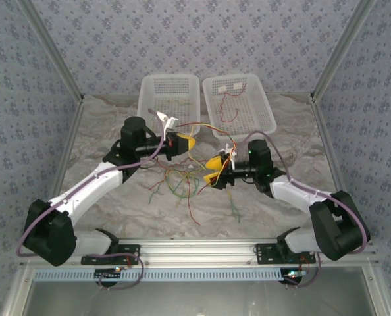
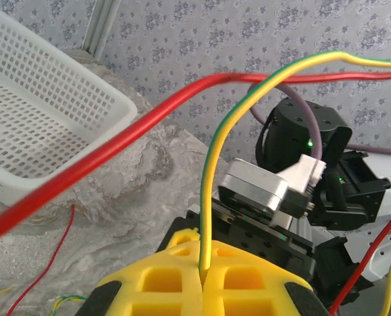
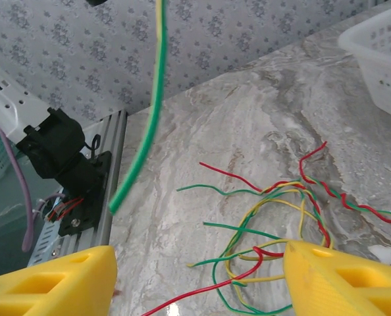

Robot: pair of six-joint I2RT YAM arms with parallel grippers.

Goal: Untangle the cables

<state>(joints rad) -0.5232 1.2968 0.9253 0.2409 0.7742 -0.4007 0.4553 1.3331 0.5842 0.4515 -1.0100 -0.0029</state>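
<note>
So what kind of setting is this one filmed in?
Probably a robot data-collection cell, not a home: patterned wall panels enclose a marble-look table, and the left arm and right arm are bolted to an aluminium rail at its near edge.

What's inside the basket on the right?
A thin red cable lies bent on the floor of the right basket. Two small white pieces sit near its far wall, too small to name. Nothing covers the floor.

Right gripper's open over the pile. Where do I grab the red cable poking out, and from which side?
Take the red cable by its free end, clear of the tangle and flat on the table. Bring the open right gripper straight down, jaws either side of it.
</note>
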